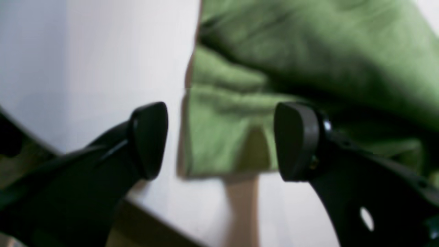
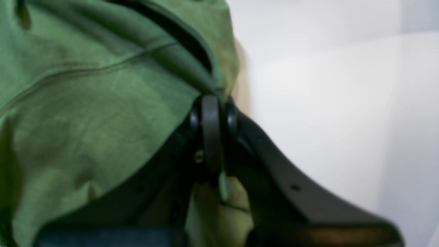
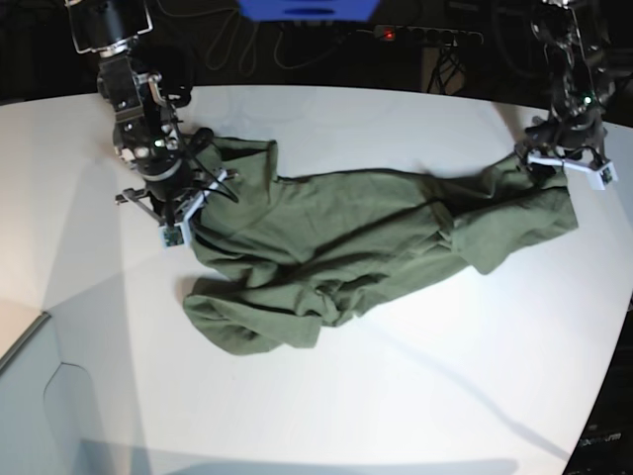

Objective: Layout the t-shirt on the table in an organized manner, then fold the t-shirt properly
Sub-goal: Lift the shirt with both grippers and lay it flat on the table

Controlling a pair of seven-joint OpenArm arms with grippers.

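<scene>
The olive-green t-shirt (image 3: 336, 237) lies crumpled and stretched sideways across the white table (image 3: 346, 396). My right gripper (image 3: 188, 198), at the left of the base view, is shut on the shirt's left end. Its wrist view shows the jaws (image 2: 211, 133) pressed together with a fold of green cloth (image 2: 85, 120) pinched in them. My left gripper (image 3: 561, 163), at the right of the base view, hovers at the shirt's other end. In its wrist view it (image 1: 223, 140) is open, and a shirt edge (image 1: 223, 130) lies on the table (image 1: 103, 51) beyond the gap between its fingers.
A power strip (image 3: 425, 35) with a red light and cables run along the dark back edge, beside a blue object (image 3: 307, 8). The table's curved rim (image 3: 30, 332) shows at the lower right, with bare white tabletop in front of the shirt.
</scene>
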